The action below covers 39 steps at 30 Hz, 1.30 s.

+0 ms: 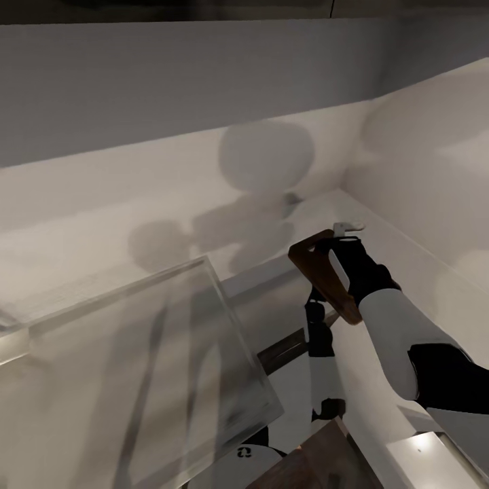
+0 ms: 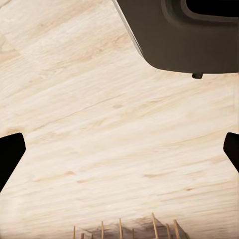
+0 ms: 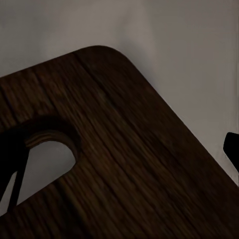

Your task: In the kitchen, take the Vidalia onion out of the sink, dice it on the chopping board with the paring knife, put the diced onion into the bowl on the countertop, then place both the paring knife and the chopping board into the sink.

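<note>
At the head view's left, a transparent glass-like panel (image 1: 136, 367) lay tilted across the foreground, with pale wall behind it carrying round shadows. Apart from a small dark symbol on a white part at the bottom of the head view, no brand, label or legible writing appeared on any surface. The left gripper (image 2: 119, 149) was spread wide, its dark fingertips (image 2: 10, 152) at opposite borders of its wrist view over light wooden flooring (image 2: 99, 124), with nothing between them. Further right, the right gripper (image 1: 343, 261) stood wide open with one finger through the oval handle slot of the chopping board (image 1: 322, 272), which was raised and tilted close to the wall corner. Open room remained between the board's rounded corner (image 3: 107, 55) and the grey surface behind.
</note>
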{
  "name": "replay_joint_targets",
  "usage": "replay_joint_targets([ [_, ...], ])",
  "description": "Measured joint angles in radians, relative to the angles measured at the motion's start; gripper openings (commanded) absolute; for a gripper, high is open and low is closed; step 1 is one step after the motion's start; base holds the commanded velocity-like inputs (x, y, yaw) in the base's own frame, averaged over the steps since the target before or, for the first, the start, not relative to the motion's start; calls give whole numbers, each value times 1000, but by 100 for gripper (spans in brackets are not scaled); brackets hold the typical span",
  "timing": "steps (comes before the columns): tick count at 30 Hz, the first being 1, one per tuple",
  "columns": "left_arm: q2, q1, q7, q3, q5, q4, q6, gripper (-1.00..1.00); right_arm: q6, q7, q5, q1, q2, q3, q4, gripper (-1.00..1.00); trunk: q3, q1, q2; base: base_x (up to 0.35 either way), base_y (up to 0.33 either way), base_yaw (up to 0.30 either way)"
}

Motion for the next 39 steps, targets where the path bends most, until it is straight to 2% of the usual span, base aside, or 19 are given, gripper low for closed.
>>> replay_joint_targets([
  [39, 0, 0, 0, 0, 0, 0, 0, 100, 12, 0, 0, 0, 0, 0, -4, 100, 0, 0, 0, 0, 0, 0],
])
